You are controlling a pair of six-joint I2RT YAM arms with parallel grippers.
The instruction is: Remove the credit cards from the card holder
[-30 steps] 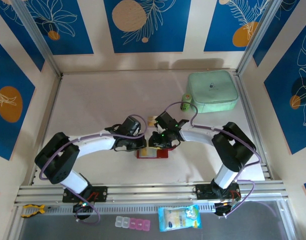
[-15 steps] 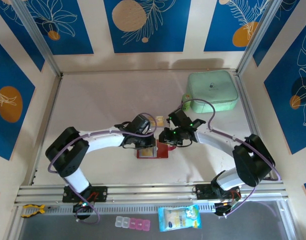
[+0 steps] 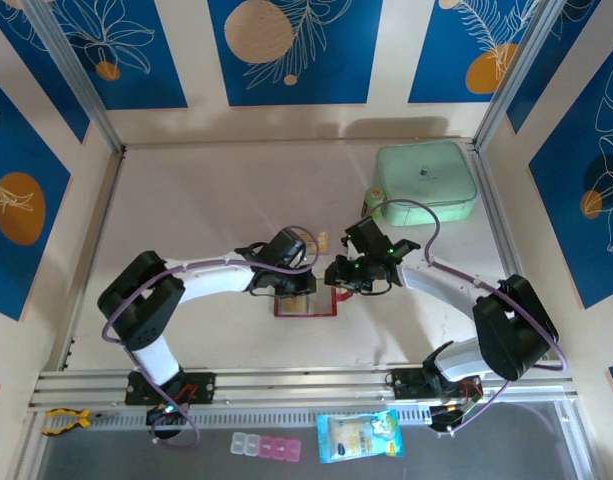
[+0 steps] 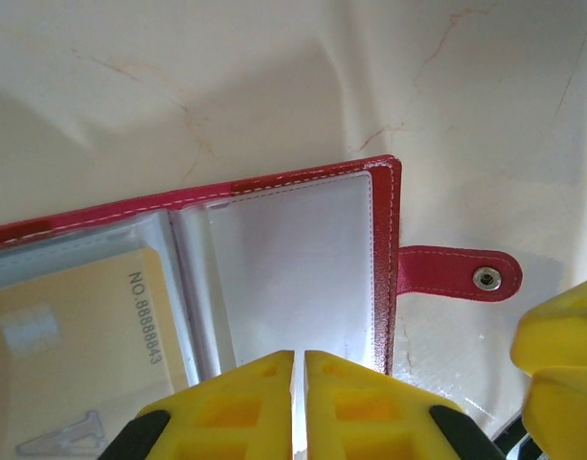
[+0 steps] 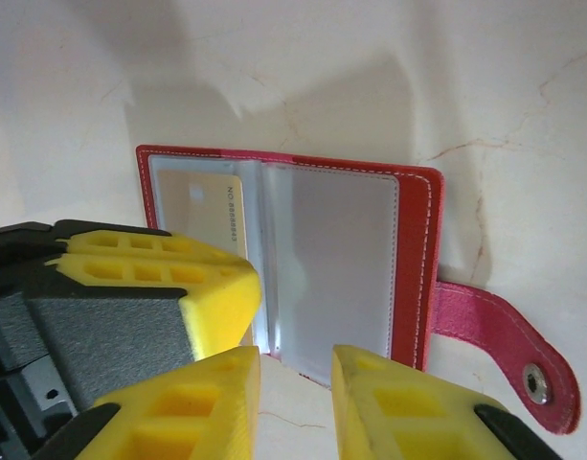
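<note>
The red card holder (image 3: 308,305) lies open on the table between both grippers. In the left wrist view its clear sleeves (image 4: 293,259) face up, the left one holding a yellow-orange credit card (image 4: 82,326) with a printed number; the snap tab (image 4: 456,273) sticks out to the right. My left gripper (image 4: 299,369) sits over the empty right sleeve, shut to a thin slit. My right gripper (image 5: 295,369) hovers open at the card holder's (image 5: 413,259) back right corner, bare table between its fingers. The card (image 5: 212,206) lies partly behind the left gripper's finger (image 5: 178,278).
A mint-green case (image 3: 424,182) stands at the back right, a small green item (image 3: 372,205) by its left side. A small pale-yellow object (image 3: 324,240) lies just behind the grippers. A packet (image 3: 358,435) and pill boxes (image 3: 266,447) lie below the front rail.
Both grippers shifted right: the left moved further over the open holder, and the right drew back from over it to its right side as its elbow swung outward.
</note>
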